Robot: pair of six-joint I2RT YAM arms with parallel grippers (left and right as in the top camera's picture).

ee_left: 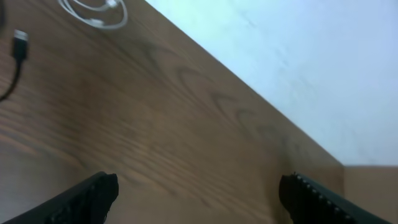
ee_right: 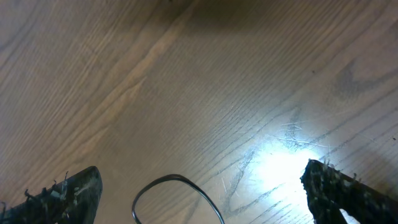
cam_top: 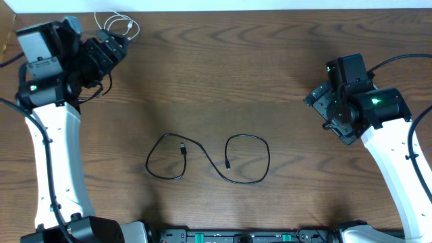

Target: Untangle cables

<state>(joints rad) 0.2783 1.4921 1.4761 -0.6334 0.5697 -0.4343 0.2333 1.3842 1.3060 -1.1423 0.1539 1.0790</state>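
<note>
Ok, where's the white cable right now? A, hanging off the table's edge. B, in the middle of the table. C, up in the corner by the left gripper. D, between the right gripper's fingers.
C: the white cable lies coiled on the table in the corner beside the left gripper, whose jaws are open and hold nothing.

**Cables Lying Apart on the Table**

A long cable point(cam_top: 206, 155) is lying at the middle of the table point(cam_top: 270, 67), toward the front, and is curling into two loops side by side. A short cable point(cam_top: 120, 25) is lying coiled at the back left, just behind the left gripper point(ee_left: 196, 190). A third cable point(ee_left: 18, 46) is lying near it. The right gripper point(ee_right: 199, 186) is hovering to the right of the long cable and behind it.
</note>
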